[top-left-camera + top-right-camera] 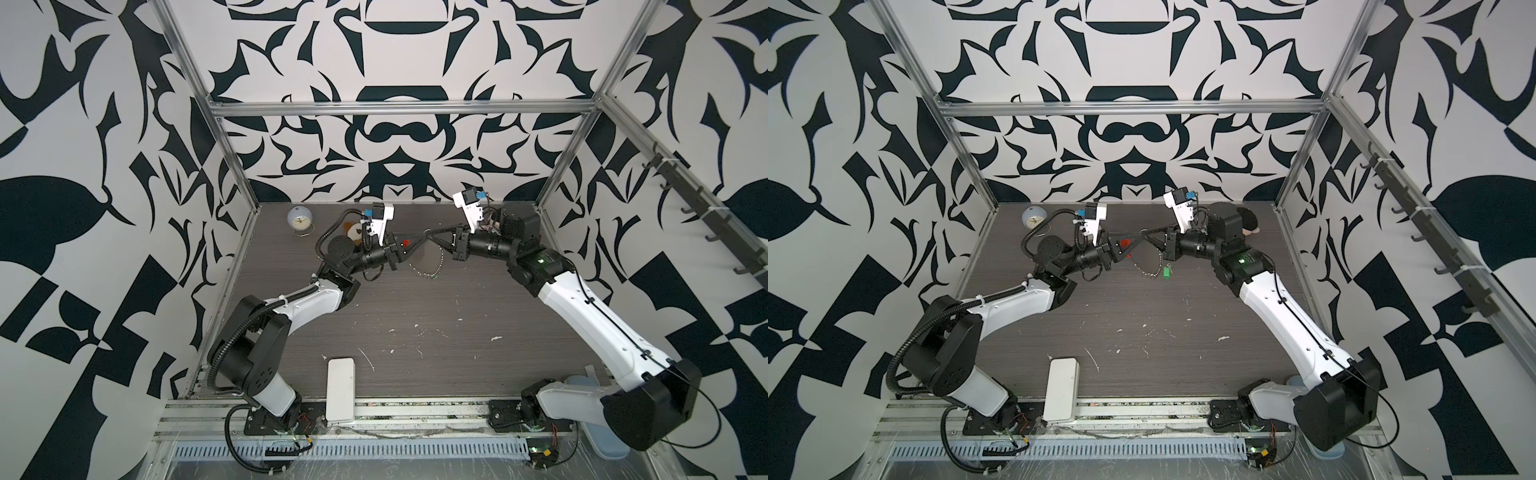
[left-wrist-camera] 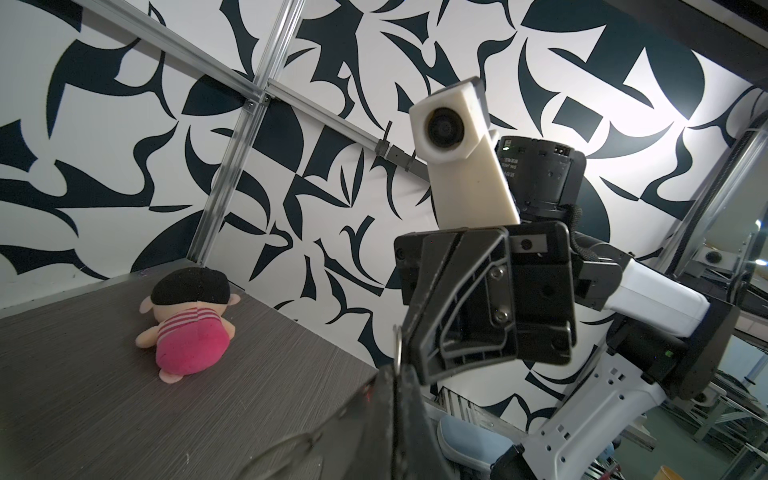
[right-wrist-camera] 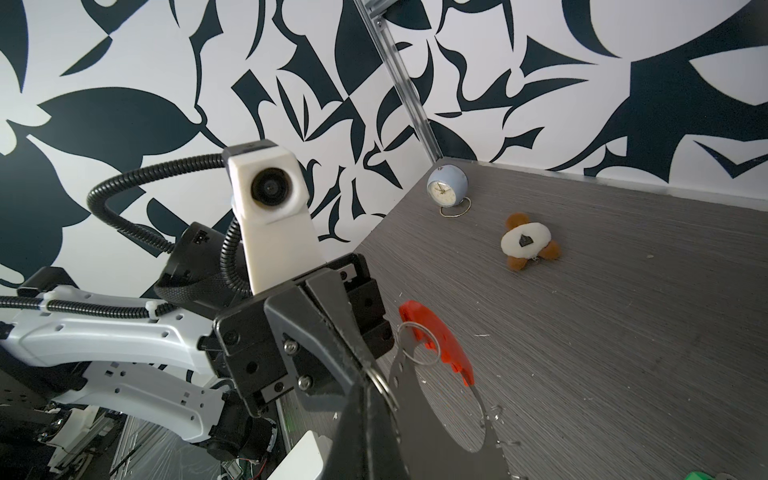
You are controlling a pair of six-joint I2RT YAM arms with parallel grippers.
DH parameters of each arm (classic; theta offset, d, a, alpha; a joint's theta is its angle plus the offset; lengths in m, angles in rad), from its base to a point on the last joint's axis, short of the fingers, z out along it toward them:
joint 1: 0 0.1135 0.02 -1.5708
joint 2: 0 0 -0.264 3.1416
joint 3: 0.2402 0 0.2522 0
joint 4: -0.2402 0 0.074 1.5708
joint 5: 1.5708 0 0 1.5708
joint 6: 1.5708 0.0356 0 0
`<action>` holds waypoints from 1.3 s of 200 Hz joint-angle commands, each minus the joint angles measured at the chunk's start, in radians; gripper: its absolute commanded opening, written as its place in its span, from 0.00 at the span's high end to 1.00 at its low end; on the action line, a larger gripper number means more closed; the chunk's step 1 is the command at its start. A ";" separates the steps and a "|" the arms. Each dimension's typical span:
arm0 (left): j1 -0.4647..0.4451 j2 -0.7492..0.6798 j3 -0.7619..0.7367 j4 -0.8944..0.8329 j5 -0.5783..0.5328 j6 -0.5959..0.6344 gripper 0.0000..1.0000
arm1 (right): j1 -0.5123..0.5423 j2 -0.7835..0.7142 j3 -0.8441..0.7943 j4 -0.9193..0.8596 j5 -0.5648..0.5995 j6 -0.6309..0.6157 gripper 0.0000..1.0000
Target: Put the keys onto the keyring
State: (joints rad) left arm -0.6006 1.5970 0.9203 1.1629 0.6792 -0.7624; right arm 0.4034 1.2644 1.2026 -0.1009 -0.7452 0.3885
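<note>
Left gripper (image 1: 415, 245) and right gripper (image 1: 431, 237) are both clamped tip-to-tip on the keyring (image 3: 440, 345), held above the table (image 1: 415, 332) with its chain (image 1: 428, 274) dangling; 1 green key (image 1: 1168, 270) sits by the chain's low end, attachment unclear, so threading is likely unfinished.

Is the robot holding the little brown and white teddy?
No, the teddy lies by itself on the table, with nothing touching it.
</note>
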 commanded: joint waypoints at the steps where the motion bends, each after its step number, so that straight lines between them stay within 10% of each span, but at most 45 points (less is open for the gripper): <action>1: -0.002 -0.010 0.040 0.057 0.019 -0.007 1.00 | 0.000 -0.030 0.010 0.021 -0.013 -0.023 0.87; 77: -0.002 -0.012 0.037 0.054 0.022 -0.011 1.00 | -0.017 -0.038 0.021 -0.024 -0.045 -0.055 0.82; 119: -0.002 -0.021 0.035 0.044 0.024 -0.005 1.00 | -0.039 -0.034 0.031 -0.037 -0.058 -0.050 0.62; 260: -0.002 -0.035 0.040 0.007 0.023 0.016 1.00 | -0.067 -0.042 0.054 -0.046 -0.029 -0.056 0.67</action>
State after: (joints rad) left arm -0.6006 1.5963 0.9211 1.1324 0.6964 -0.7582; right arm 0.3416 1.2549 1.2091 -0.1551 -0.7940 0.3450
